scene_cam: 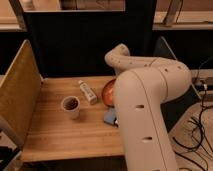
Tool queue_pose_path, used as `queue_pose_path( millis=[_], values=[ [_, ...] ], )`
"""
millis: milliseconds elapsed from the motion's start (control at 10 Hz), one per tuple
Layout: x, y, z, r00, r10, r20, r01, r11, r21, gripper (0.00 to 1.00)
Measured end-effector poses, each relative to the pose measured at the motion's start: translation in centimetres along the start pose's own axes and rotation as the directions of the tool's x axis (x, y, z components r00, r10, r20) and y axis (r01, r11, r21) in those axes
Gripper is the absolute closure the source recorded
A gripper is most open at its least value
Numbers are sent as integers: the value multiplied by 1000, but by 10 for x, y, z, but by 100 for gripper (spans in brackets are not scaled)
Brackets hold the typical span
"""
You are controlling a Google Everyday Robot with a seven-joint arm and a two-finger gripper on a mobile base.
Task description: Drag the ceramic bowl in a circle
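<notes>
The ceramic bowl [108, 92] is orange-red with a darker rim. Only its left part shows on the wooden table [60, 132]; the rest is hidden behind my big white arm [145, 100]. My gripper is hidden behind the arm's near link, somewhere by the bowl's right side. The arm's elbow [119, 54] bends above the bowl.
A small white cup with dark contents [70, 105] stands left of the bowl. A white tube [88, 92] lies between cup and bowl. A blue object [111, 117] lies by the arm's front. A wooden side panel [17, 95] walls the left; a dark panel stands behind.
</notes>
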Motion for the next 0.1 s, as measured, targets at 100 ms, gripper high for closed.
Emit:
queue_pose_path(
  millis=[100],
  values=[
    [0,0,0,1000,1,0,-1,1000,0,58]
  ],
)
